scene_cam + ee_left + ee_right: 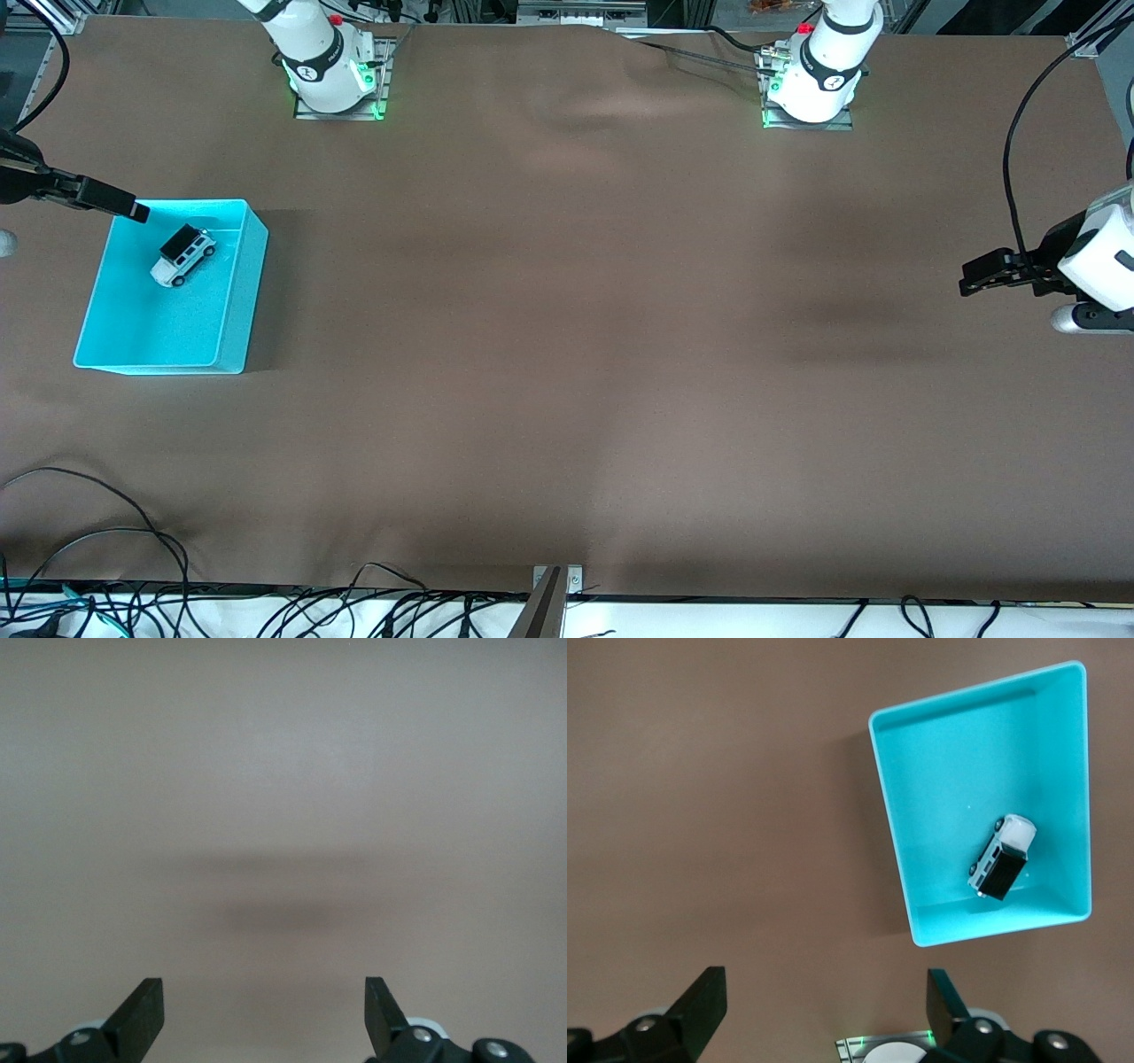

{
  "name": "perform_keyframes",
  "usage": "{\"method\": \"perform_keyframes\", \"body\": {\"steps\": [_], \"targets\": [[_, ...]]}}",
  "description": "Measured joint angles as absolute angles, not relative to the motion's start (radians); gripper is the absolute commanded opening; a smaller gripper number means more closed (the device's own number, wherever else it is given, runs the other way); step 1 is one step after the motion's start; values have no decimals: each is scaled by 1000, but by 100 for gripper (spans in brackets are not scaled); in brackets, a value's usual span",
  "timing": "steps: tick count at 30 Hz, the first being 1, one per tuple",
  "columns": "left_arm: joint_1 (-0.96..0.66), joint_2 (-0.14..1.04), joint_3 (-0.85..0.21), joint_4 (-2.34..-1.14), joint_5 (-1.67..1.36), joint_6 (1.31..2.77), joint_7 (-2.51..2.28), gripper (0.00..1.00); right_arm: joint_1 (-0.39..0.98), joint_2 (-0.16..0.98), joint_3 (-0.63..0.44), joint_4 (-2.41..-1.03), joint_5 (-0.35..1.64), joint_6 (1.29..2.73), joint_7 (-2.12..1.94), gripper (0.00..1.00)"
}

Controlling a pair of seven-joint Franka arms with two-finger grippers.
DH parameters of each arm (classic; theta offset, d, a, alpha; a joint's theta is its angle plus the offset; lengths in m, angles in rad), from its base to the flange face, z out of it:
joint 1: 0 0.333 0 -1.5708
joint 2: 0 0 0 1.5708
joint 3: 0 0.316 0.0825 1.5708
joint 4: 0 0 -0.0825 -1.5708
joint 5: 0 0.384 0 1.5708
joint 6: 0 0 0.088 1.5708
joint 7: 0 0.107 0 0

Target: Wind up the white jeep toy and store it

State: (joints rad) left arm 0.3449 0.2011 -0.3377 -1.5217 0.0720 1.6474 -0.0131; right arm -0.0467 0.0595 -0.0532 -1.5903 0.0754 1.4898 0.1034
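Hovering with my right hand (137,213) well above the bin's (239,292) rim at my right arm's end of the surface (567,354), fingers spread wide and holding nothing. The jeep (183,256) sits inside the bin on its wheels, angled, in the part nearer my bases; my right wrist view shows it close to one bin wall. So storing looks done to me. My left hand (973,283) waits, released and empty, well apart over bare surface at the other end.

What could spoil it now? If the jeep has any wind in its spring, it may roll and bump the wall, though the wall should stop it. The bigger risk is me: my right hand hangs well above the rim, but a careless low sweep could clip the bin and shove or tip it. Dipping down would knock the jeep over.
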Motion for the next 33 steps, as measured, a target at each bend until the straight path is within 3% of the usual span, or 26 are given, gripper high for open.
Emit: {"method": "perform_keyframes", "body": {"steps": [15, 33], "targets": [[345, 189, -338, -1496, 16, 1647, -13, 100, -20, 84, 69, -1534, -4, 1482, 100, 100], [343, 182, -340, -1486, 16, 1647, -13, 100, -21, 90, 80, -1539, -10, 1483, 98, 100]]}}
